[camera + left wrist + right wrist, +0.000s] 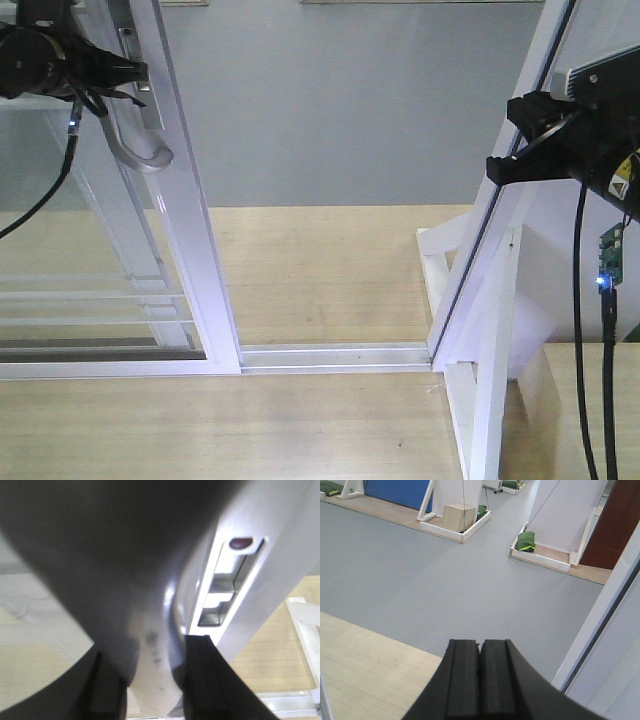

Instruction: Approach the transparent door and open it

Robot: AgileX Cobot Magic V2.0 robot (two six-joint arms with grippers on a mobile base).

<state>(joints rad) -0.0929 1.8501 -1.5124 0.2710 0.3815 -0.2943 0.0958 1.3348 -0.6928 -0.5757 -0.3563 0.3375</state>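
The transparent door (188,215) is a glass panel in a glossy white frame with thin white bars low down. It stands at the left of the front view, with a gap between its stile and the right-hand frame. Its curved grey-white handle (150,152) hangs on the stile. My left gripper (135,72) is at the handle's top. In the left wrist view the handle (150,672) fills the space between my black fingers (202,680), and the left gripper (152,655) is shut on it. My right gripper (505,165) hangs by the right-hand frame; in its wrist view the gripper (480,647) is shut and empty.
The white floor track (335,357) runs between the door stile and the fixed white frame (500,200). A white support stand (490,410) is at lower right. A lock recess (230,580) shows in the stile. Beyond are a grey floor (445,570), a box (457,516) and green bags (526,541).
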